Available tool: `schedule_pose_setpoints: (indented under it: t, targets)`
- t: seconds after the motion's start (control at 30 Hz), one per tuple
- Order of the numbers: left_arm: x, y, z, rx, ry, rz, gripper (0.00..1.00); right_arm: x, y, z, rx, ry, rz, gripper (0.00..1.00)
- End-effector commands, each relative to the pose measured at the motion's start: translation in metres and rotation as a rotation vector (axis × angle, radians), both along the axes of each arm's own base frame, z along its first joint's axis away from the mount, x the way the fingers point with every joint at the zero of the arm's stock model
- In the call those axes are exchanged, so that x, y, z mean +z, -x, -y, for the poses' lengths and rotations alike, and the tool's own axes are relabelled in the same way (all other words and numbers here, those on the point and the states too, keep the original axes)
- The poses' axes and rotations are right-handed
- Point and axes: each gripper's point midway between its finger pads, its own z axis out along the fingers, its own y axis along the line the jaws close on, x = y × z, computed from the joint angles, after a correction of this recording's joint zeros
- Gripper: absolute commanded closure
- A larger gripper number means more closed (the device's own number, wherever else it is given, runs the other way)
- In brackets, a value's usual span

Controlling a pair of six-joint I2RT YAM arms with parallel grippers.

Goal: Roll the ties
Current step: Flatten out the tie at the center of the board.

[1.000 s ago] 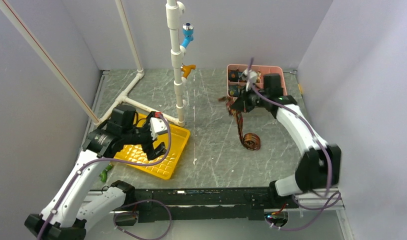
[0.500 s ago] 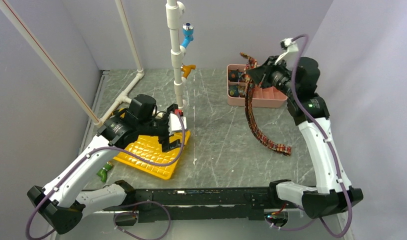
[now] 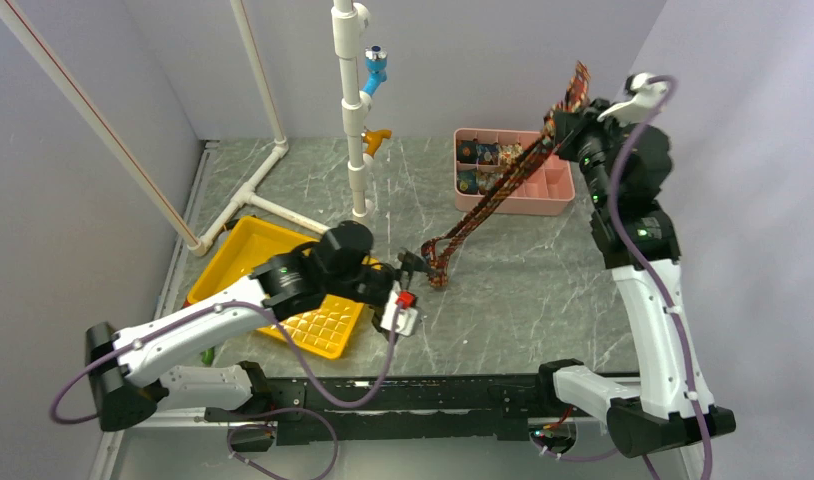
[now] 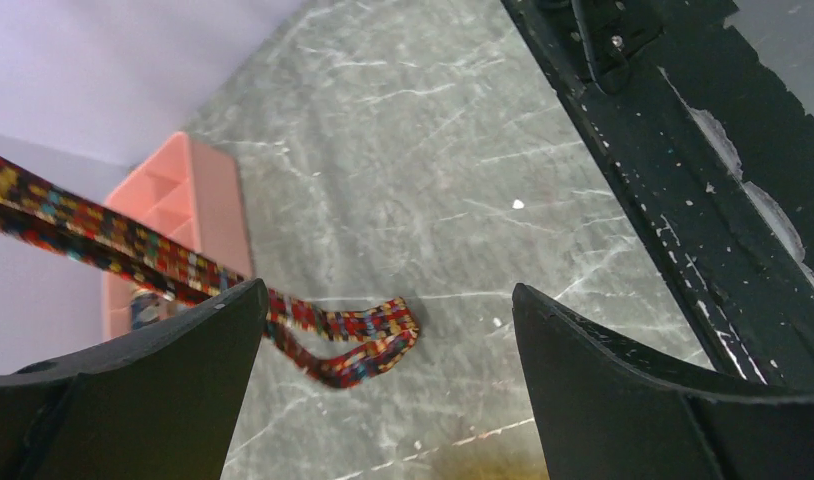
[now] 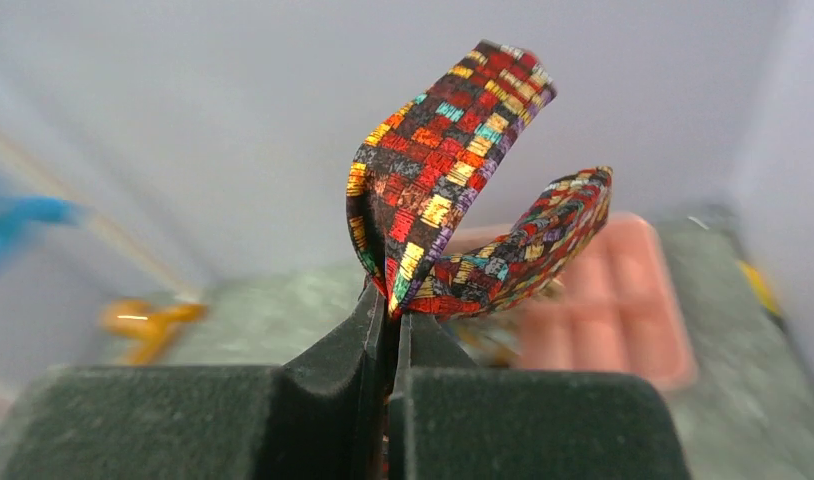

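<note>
Marble table (image 3: 543,290); right gripper (image 3: 567,114) high, tight on tie (image 3: 491,192); left gripper (image 3: 415,266) low, spread.

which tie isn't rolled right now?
The tie clamped in the right gripper, strung down to the table; the other ties sit rolled in the pink tray.

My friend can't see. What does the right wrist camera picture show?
The right gripper is shut on a colourful checked tie, which loops up above it. Behind, blurry, is a pink tray on the grey table.
</note>
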Motion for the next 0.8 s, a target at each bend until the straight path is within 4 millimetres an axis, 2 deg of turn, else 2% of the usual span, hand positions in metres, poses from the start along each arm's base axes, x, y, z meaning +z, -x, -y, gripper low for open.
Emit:
schedule_pose_setpoints:
  t: [0.0, 0.1, 0.17, 0.23, 0.3, 0.37, 0.47, 0.57, 0.63, 0.7, 0.77]
  targets:
    - [-0.034, -0.009, 0.032, -0.023, -0.029, 0.009, 0.05, -0.088, -0.028, 0.071, -0.34, 0.207, -0.156, 1.0]
    - [-0.062, -0.029, 0.041, 0.053, -0.095, -0.011, 0.13, -0.127, -0.033, 0.091, -0.398, 0.255, -0.218, 1.0]
    - [-0.072, -0.052, 0.042, 0.156, -0.106, -0.063, 0.17, -0.144, -0.034, 0.105, -0.433, 0.268, -0.25, 1.0]
    - [-0.088, -0.064, 0.037, 0.218, -0.128, -0.135, 0.17, -0.154, -0.033, 0.121, -0.47, 0.287, -0.268, 1.0]
    - [-0.108, -0.067, 0.031, 0.25, -0.136, -0.154, 0.12, -0.161, -0.031, 0.14, -0.511, 0.294, -0.289, 1.0]
    - [-0.132, -0.058, 0.021, 0.228, -0.178, -0.149, 0.02, -0.168, -0.03, 0.151, -0.517, 0.292, -0.314, 1.0]
    - [-0.15, -0.053, 0.01, 0.234, -0.266, -0.17, 0.01, -0.181, -0.026, 0.158, -0.499, 0.291, -0.347, 1.0]
    - [-0.151, -0.06, -0.005, 0.256, -0.469, -0.264, 0.07, -0.197, -0.022, 0.156, -0.45, 0.305, -0.392, 1.0]
    - [-0.141, -0.072, -0.012, 0.261, -0.471, -0.31, 0.08, -0.207, -0.019, 0.153, -0.407, 0.319, -0.427, 1.0]
    - [-0.142, -0.077, -0.012, 0.199, -0.447, -0.231, 0.02, -0.216, -0.019, 0.145, -0.341, 0.345, -0.465, 1.0]
    - [-0.158, -0.09, -0.004, 0.182, -0.446, -0.126, 0.01, -0.224, -0.018, 0.143, -0.311, 0.349, -0.507, 1.0]
